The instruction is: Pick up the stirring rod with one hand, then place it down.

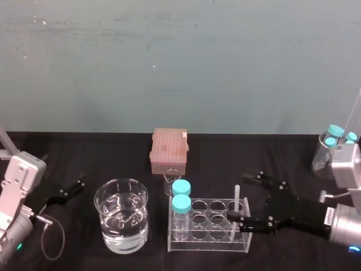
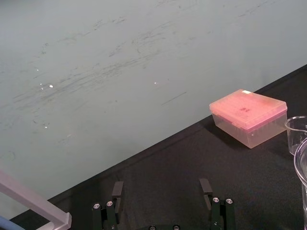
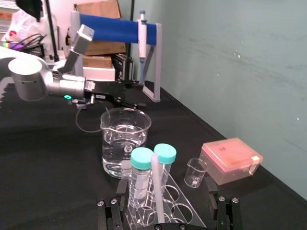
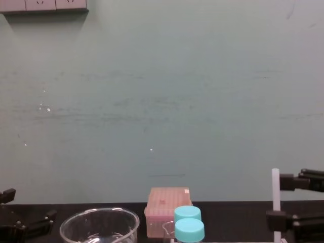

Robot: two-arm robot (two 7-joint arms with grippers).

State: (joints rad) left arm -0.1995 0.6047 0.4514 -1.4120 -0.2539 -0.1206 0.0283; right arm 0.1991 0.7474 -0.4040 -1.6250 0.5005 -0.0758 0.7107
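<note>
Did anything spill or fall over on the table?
No, nothing looks odd. The rod stands upright in the rack, with the open right hand around it. The beaker holds its water. The left hand rests aside.

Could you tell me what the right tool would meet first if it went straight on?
Most likely the stirring rod, upright in the clear rack between the right tool's open fingers, though depth is unclear.

You've got a black table (image 1: 90, 152) here; on it a big beaker of water (image 1: 121, 223) front-left, a clear tube rack (image 1: 210, 228) just beside it; a small beaker (image 1: 171, 183) and pink tip box (image 1: 168, 150) behind; another beaker (image 1: 324, 153) far right.
</note>
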